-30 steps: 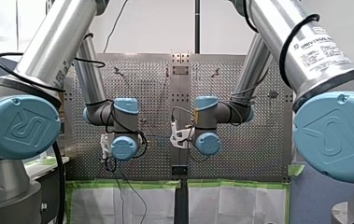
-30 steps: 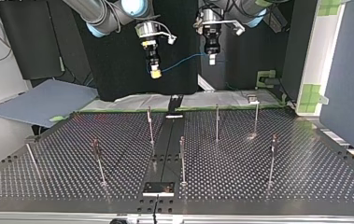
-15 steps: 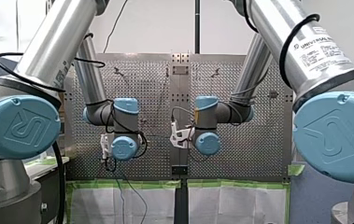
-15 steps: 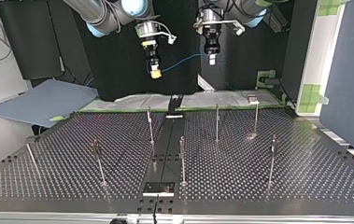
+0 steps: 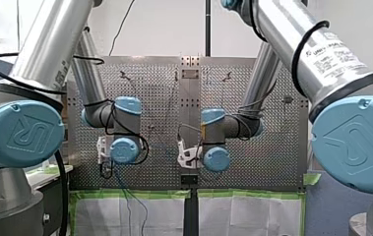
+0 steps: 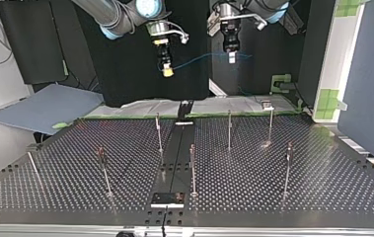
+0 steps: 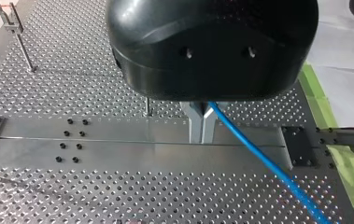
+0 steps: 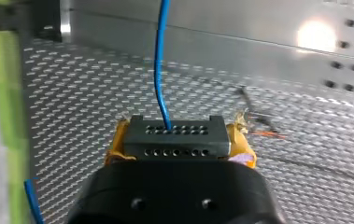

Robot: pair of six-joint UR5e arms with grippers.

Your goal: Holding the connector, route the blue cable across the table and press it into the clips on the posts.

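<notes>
High above the table in the top view, my right gripper [image 6: 167,72] with yellow pads and my left gripper [image 6: 231,58] hang side by side, the blue cable [image 6: 198,59] strung between them. In the right wrist view the right gripper [image 8: 178,148] is shut on a black connector [image 8: 174,133]. The cable [image 8: 159,60] leaves the connector's face. In the left wrist view the metal fingers [image 7: 194,122] of my left gripper [image 7: 201,139] are shut on the cable [image 7: 268,163], which trails off to one side. Several thin posts [image 6: 159,132] with clips stand on the perforated table [image 6: 253,187].
A dark metal rail [image 6: 174,163] runs down the table's middle, with a small black block [image 6: 167,199] at its near end in the top view. A clipped post [image 7: 18,39] stands far off beside the left gripper. Green tape [image 5: 125,194] edges white sheets.
Both grippers have shifted toward the top view's right, carrying the cable and connector with them. The cable between them now hangs flatter.
</notes>
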